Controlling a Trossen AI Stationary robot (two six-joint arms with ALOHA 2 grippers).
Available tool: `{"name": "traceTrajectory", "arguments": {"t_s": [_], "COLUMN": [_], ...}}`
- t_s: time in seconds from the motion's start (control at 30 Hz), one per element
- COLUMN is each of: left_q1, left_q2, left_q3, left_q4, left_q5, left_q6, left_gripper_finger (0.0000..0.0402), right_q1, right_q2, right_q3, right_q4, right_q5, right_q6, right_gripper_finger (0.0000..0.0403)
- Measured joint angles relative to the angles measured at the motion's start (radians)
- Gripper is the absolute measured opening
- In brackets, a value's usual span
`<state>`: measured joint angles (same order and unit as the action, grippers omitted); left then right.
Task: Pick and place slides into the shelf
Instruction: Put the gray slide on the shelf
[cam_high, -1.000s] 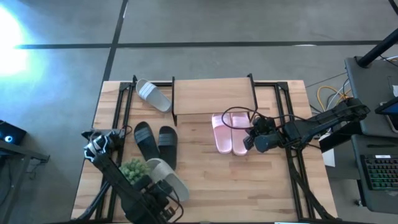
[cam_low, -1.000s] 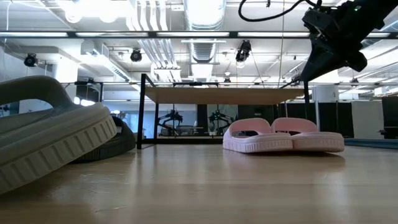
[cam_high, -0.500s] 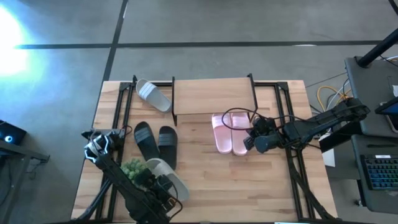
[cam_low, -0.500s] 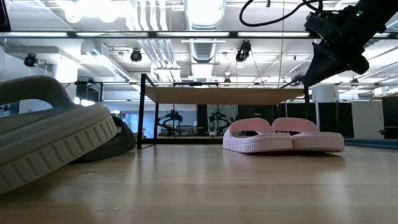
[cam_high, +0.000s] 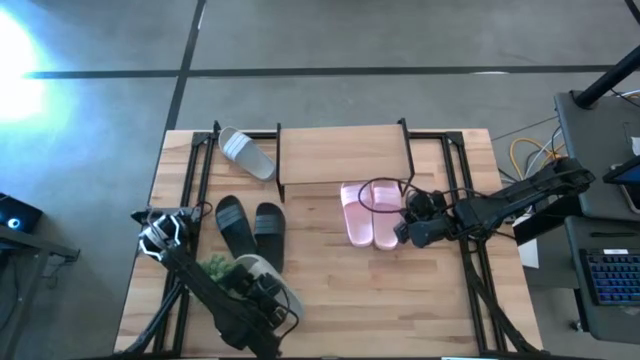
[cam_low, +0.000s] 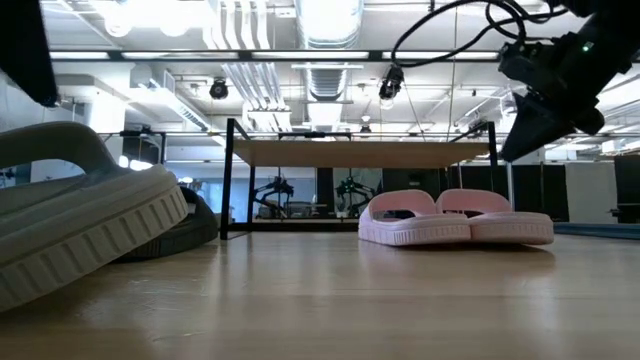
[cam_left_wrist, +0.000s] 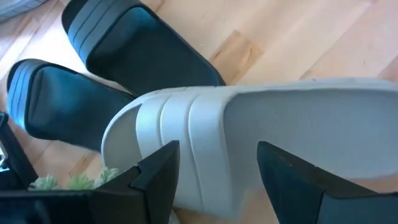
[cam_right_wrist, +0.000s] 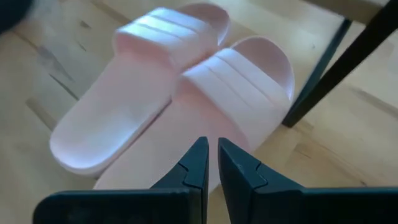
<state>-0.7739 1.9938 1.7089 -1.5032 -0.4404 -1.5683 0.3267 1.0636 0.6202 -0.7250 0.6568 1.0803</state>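
Both my grippers over slides on the bench.

My left gripper (cam_left_wrist: 214, 171), fingers spread, straddles a light grey-white slide (cam_high: 272, 283) near the bench's front-left corner, beside the black pair (cam_high: 250, 228). My right gripper (cam_right_wrist: 211, 163), fingers nearly shut, empty, hovers over the pale pink pair (cam_high: 366, 213), just before the low wooden-topped shelf (cam_high: 342, 154) at the back edge.

Overhead straight down, low level across table (cam_low: 400, 300), wrists close; pink slides (cam_high: 366, 212) shared

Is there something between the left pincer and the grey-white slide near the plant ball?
Nothing visible. The left pincer is open directly over the grey-white slide; the black slides lie beyond it.
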Motion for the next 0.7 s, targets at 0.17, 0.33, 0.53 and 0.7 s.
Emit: {"name": "traceTrajectory", "arguments": {"t_s": [0.17, 0.33, 0.53, 0.7], "left_q1": [0.021, 0.043, 0.057, 0.072], "left_q2": [0.001, 0.001, 0.001, 0.001], "left_q3": [-0.034, -0.080, -0.135, -0.160], "left_q4": [0.044, 0.020, 0.001, -0.003], "left_q5": [-0.013, 0.013, 0.017, 0.035], "left_q6": [0.001, 0.003, 0.002, 0.001], "left_gripper_finger": [0.0201, 0.0201, 0.0201, 0.0186], "right_q1": [0.000, 0.000, 0.000, 0.000], "right_q2": [0.000, 0.000, 0.000, 0.000], "right_q3": [-0.020, -0.030, -0.034, -0.034], "right_q4": [0.001, 0.000, 0.000, 0.000], "right_q5": [-0.002, -0.013, -0.020, -0.021], "right_q6": [0.000, 0.000, 0.000, 0.000], "right_gripper_finger": [0.0028, 0.0028, 0.0028, 0.0028]}}
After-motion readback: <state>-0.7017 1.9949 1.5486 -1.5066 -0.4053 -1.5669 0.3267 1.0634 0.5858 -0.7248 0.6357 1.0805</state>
